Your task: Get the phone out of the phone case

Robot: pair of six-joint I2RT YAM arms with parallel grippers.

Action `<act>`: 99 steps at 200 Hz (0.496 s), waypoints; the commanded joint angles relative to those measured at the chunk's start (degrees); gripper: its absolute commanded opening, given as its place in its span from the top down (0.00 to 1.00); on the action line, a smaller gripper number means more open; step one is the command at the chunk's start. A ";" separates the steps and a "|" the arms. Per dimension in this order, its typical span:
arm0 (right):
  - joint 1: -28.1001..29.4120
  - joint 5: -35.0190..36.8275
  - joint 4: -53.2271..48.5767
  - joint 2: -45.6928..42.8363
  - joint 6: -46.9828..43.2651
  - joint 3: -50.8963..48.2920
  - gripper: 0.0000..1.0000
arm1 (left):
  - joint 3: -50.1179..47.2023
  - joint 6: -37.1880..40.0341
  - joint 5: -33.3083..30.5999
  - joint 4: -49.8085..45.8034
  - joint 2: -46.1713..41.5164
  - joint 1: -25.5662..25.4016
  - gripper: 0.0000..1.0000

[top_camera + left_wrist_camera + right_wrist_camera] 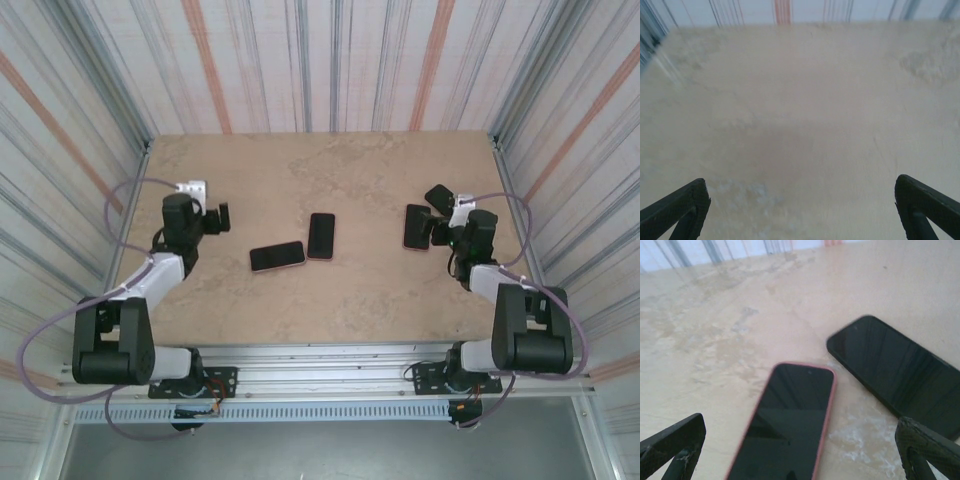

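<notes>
Table (360, 170) is tan and marbled; striped walls stand on three sides. The phone (277, 257) lies face up near mid-table, long side running left to right; the pink case (827, 412) is on it, its rim showing along the dark screen. A bare black phone (321, 236) lies just beside the cased phone's right end, roughly at a right angle to it.

Left gripper (800, 192) sits over the left part of the table, well apart from the phones; its fingers (680, 207) are spread wide and empty, plain tabletop under them.

Right gripper (801, 427) sits over the right part, pointed toward the middle; jaws spread wide, gripping nothing. In its wrist view another pink-rimmed phone lies flat on the table ahead, framed between the two fingertips; another black phone is off to the right.
</notes>
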 commanded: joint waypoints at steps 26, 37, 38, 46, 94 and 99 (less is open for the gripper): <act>4.35 -6.20 -16.13 -6.91 -3.24 6.84 0.01 | 12.16 7.00 5.58 -28.42 0.52 -3.98 0.01; 5.75 -6.84 -19.85 -7.87 -3.57 8.22 0.01 | 13.26 11.98 13.24 -31.05 0.20 -4.24 0.01; 6.03 -6.98 -20.58 -8.03 -3.57 8.54 0.01 | 13.37 12.39 13.92 -31.26 0.20 -4.29 0.01; 6.95 -7.28 -22.94 -8.63 -3.59 9.47 0.01 | 14.42 16.08 17.90 -33.37 0.32 -4.42 0.01; 14.45 -11.65 -36.14 -10.33 -3.84 14.74 0.01 | 24.08 38.70 33.88 -51.43 7.23 -4.98 0.01; 15.09 -12.02 -37.00 -10.29 -3.84 15.21 0.01 | 24.62 40.81 34.04 -52.57 7.75 -5.42 0.01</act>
